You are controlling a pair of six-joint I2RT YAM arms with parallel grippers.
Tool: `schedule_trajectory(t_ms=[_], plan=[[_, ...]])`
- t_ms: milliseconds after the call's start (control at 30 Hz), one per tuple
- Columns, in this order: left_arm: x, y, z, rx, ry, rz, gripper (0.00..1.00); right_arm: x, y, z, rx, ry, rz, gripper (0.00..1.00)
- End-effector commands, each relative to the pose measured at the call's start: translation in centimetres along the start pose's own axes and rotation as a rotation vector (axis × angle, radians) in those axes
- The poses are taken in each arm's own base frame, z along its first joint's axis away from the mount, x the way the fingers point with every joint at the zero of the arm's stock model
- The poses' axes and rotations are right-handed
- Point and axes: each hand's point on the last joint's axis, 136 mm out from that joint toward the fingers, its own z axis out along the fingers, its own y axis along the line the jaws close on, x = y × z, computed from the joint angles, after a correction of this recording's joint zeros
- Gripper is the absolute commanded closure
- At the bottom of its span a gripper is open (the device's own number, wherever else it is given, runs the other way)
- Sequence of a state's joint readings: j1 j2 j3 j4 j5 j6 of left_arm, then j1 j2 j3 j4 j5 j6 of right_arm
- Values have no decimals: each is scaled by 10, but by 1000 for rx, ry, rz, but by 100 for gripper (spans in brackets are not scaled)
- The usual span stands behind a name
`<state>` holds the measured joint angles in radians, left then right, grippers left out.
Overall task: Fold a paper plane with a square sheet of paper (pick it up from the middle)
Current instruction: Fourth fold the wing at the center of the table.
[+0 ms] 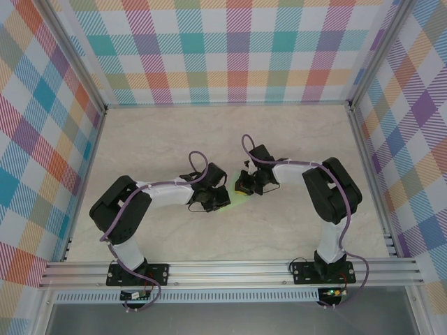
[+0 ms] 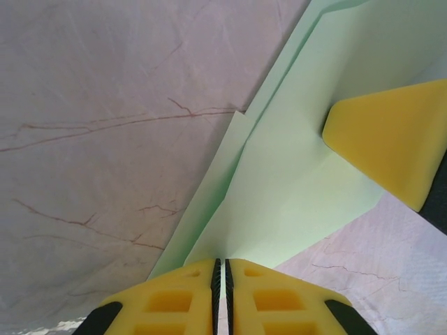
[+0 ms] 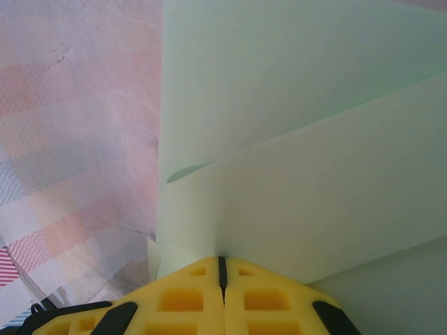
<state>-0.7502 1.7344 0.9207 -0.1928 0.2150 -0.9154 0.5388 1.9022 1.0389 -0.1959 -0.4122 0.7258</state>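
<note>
Mid-fold, I'd say. The pale green paper sheet [image 2: 293,181] shows several layered flaps and sits near the middle of the marble-look table [image 1: 154,139], between the 2 arms. The left gripper [image 2: 221,265] is still closing and the right gripper [image 3: 222,262] is pinched tight on an edge. The next crease probably needs 1 gripper anchoring while the other carries a flap over squarely.

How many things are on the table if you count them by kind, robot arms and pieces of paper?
Robot arms: 2 (left arm, right arm)
Pieces of paper: 1 (green paper, folded into layers)
Total: 3
</note>
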Motion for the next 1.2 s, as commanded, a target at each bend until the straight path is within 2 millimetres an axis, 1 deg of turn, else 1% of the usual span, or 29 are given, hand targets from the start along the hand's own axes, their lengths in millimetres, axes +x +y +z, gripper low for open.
schedule_trajectory(t_ms=[0,133,467,767,1000,1100,1167], plan=[[6,27,-1,-95,10,-6,87,22,-78,16,289,49,116,95],[6,34,-2,-101,7,-19,87,24,-85,17,319,65,127,95],[15,53,-3,-124,25,-34,88,28,-97,18,385,87,149,95],[33,63,1,-117,104,-28,89,31,-103,18,415,101,163,95],[45,80,-1,-148,136,-37,90,31,-105,18,427,106,167,95],[51,83,-2,-145,154,-35,90,32,-106,18,432,109,169,95],[52,83,-4,-139,156,-27,91,32,-107,18,434,108,169,95]])
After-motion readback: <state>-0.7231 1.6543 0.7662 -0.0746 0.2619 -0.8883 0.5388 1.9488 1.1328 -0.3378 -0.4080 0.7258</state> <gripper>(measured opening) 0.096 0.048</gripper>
